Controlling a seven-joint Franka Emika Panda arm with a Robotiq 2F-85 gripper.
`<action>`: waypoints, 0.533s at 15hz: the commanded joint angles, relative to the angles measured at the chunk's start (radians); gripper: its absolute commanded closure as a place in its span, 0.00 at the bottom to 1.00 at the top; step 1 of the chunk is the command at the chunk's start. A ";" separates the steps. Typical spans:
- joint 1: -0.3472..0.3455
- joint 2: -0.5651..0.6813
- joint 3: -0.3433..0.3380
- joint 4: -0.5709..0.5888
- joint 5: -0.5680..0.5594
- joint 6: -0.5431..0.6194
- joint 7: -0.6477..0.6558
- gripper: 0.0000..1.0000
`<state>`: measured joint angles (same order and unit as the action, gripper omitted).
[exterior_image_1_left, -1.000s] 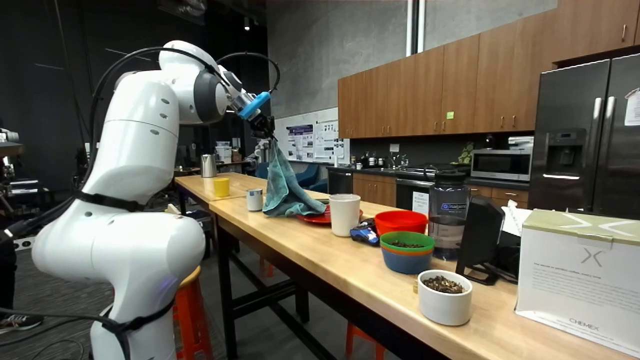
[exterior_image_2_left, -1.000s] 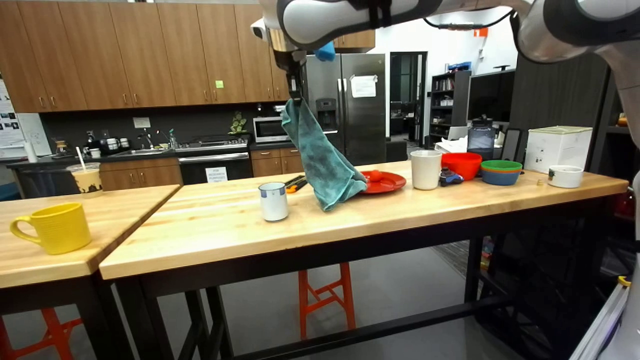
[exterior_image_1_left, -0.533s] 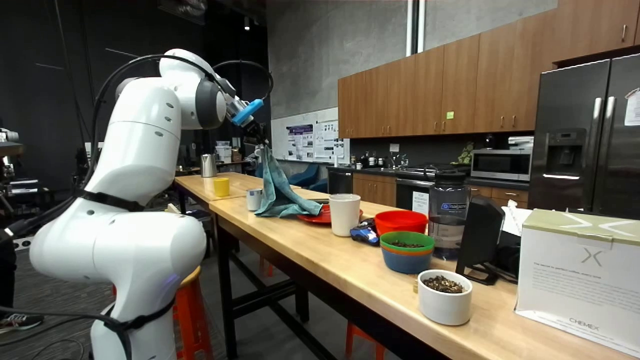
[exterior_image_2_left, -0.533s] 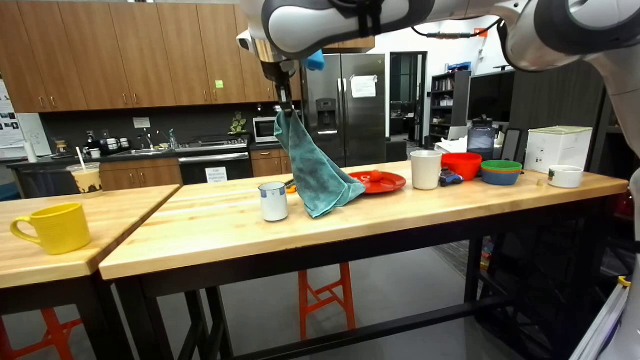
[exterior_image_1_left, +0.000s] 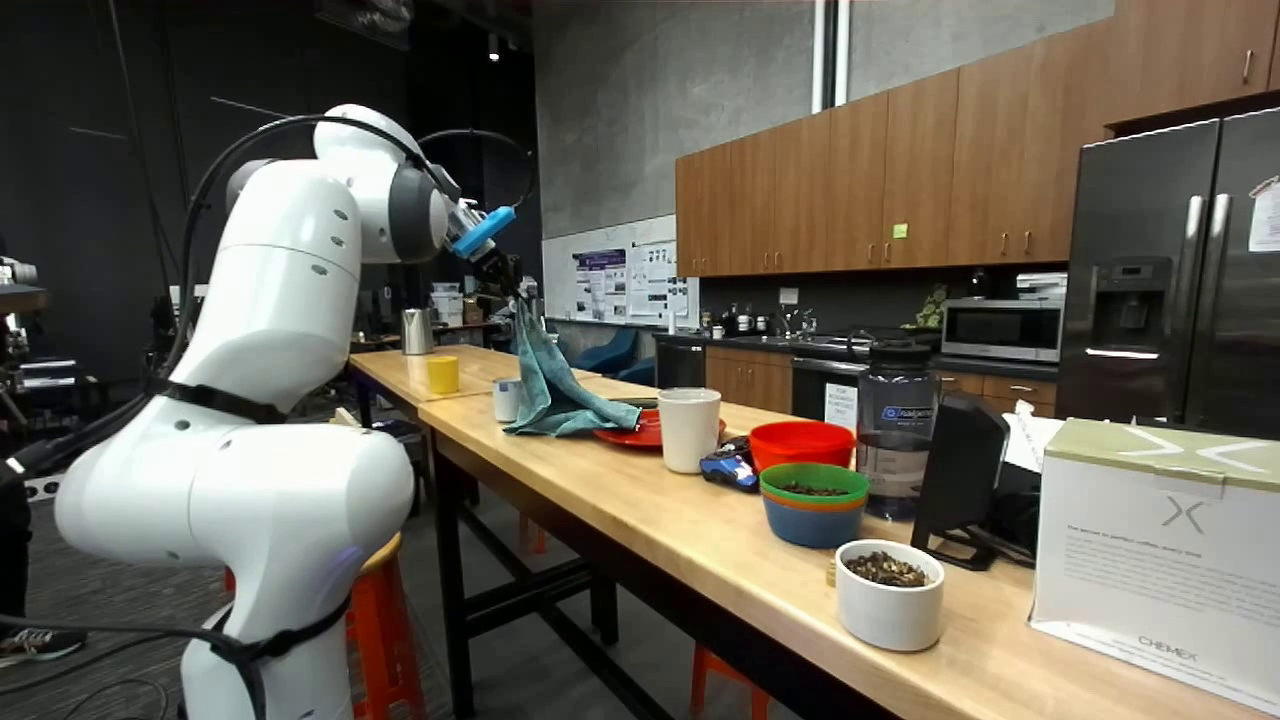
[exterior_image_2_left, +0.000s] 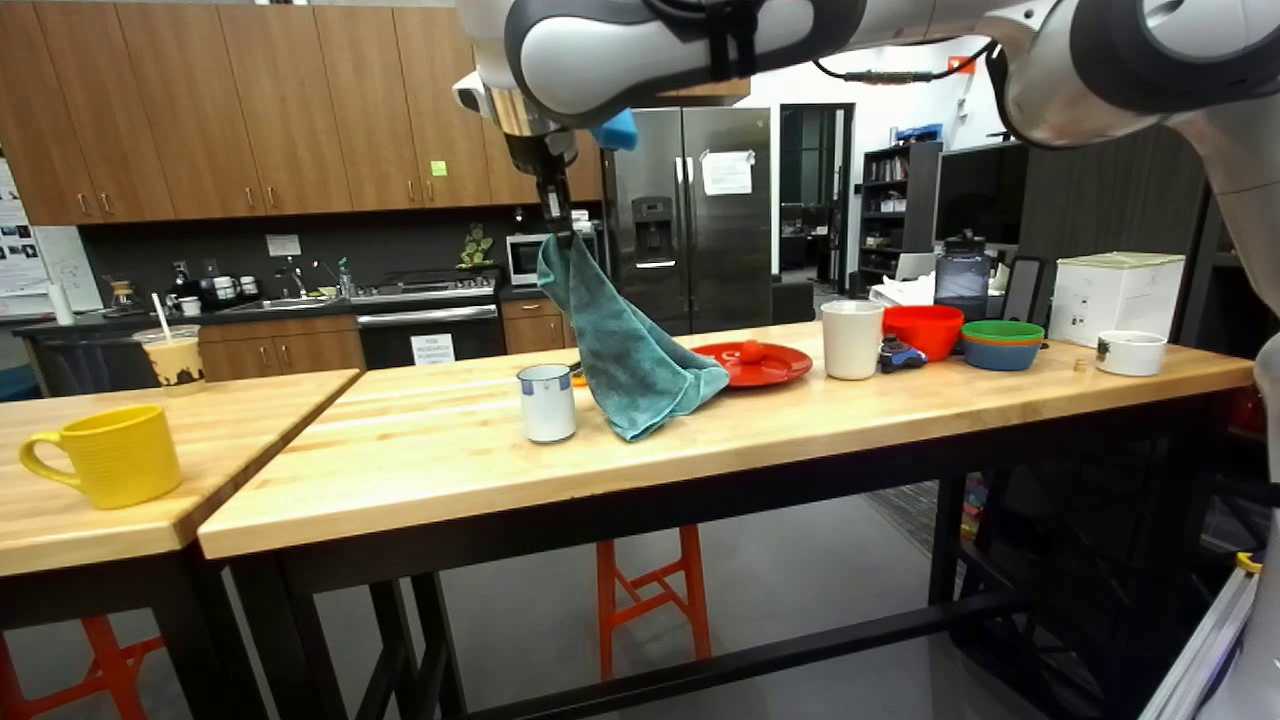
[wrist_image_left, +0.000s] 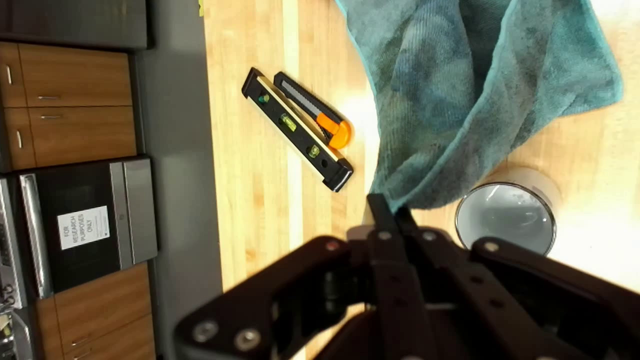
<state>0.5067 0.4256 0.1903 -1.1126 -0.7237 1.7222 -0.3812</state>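
Note:
My gripper (wrist_image_left: 392, 204) is shut on one corner of a teal towel (wrist_image_left: 450, 95). In both exterior views the gripper (exterior_image_2_left: 562, 236) (exterior_image_1_left: 512, 290) is above the table. The towel (exterior_image_2_left: 635, 350) (exterior_image_1_left: 555, 385) hangs from it at a slant, and its lower part lies on the wood. A pale enamel cup (exterior_image_2_left: 547, 405) stands close beside the towel; it also shows in the wrist view (wrist_image_left: 505, 220). A red plate (exterior_image_2_left: 785, 372) with a small red thing (exterior_image_2_left: 752, 351) on it lies at the towel's other side.
A black level (wrist_image_left: 295, 127) and an orange-black utility knife (wrist_image_left: 312, 107) lie behind the towel. A white cup (exterior_image_2_left: 852, 340), red bowl (exterior_image_2_left: 925, 332), stacked bowls (exterior_image_2_left: 1002, 352), bottle (exterior_image_1_left: 897, 440) and box (exterior_image_1_left: 1150, 560) stand farther along. A yellow mug (exterior_image_2_left: 120, 458) is on the neighbouring table.
My gripper has moved down and to the left in both exterior views, carrying the towel's corner. More of the towel now lies on the table, nearer the pale cup.

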 joint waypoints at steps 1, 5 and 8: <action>0.037 0.012 0.006 0.023 -0.019 -0.028 -0.007 1.00; 0.080 0.023 0.006 0.028 -0.018 -0.035 -0.009 1.00; 0.094 0.043 0.019 0.050 -0.014 -0.064 -0.010 1.00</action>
<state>0.5894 0.4438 0.1983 -1.1086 -0.7248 1.7040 -0.3816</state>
